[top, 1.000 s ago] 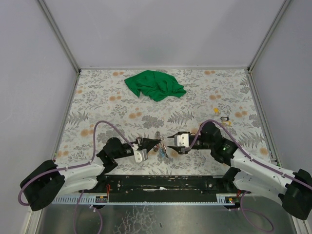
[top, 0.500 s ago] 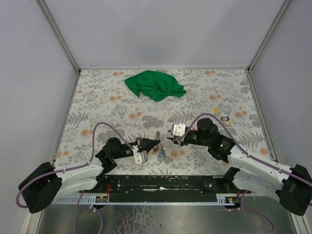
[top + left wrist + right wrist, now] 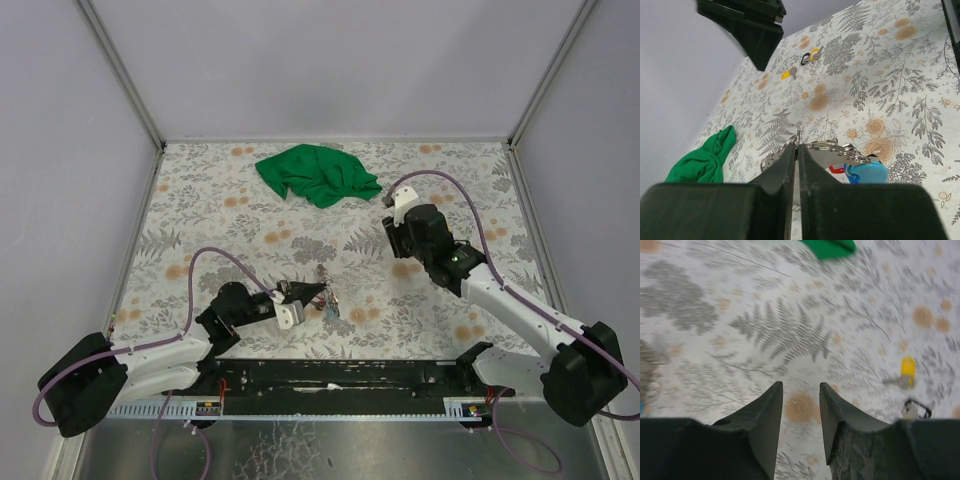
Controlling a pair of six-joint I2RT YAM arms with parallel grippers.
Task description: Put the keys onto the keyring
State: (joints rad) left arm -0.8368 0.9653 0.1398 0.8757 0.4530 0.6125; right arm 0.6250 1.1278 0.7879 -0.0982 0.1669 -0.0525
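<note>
From here the table [image 3: 200,210] fills the middle of the enclosure. Its top is covered edge to edge in a floral print of grey ferns and leaves with soft orange blossoms on white. Three plain walls in pale lilac-grey close it in: the back wall [image 3: 330,60], the left wall [image 3: 60,150] and the right wall [image 3: 590,130]. Slim aluminium posts [image 3: 118,70] run up the two far corners, and a thin metal strip [image 3: 330,140] lines the foot of the back wall. Along the near edge sits a black rail [image 3: 340,372], with a brushed metal sheet [image 3: 330,450] below it. The light is even and soft, and the shadows are faint.
</note>
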